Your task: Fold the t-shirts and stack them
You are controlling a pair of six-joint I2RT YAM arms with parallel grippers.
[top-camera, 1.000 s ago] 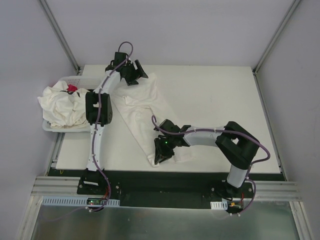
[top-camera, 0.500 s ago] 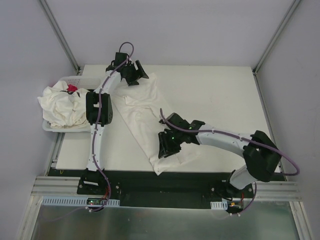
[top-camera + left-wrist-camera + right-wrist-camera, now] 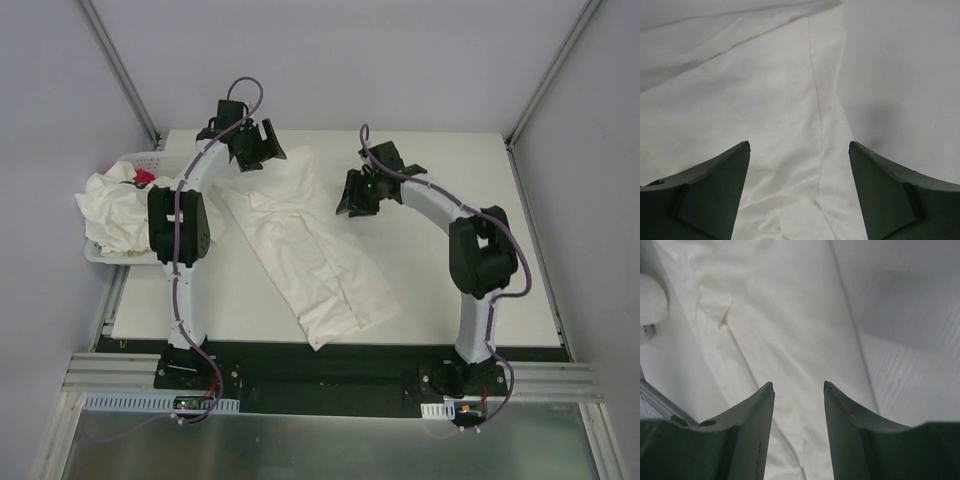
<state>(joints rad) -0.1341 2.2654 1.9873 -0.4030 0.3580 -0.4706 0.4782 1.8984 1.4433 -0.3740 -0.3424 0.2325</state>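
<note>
One shirt [image 3: 305, 245] lies slantwise on the table [image 3: 450, 250]; more shirts [image 3: 120, 210] are heaped in the basket [image 3: 150, 160] at the left. The left gripper [image 3: 262, 155] hangs over its far end, jaws wide and empty. The right gripper [image 3: 352, 195] hovers beside it, jaws parted, holding nothing.

I am looking into a lab test cell: plain grey panels [image 3: 350, 60] are boxing in a white table [image 3: 450, 200], and an aluminium rail [image 3: 110, 375] is running along its near edge.
</note>
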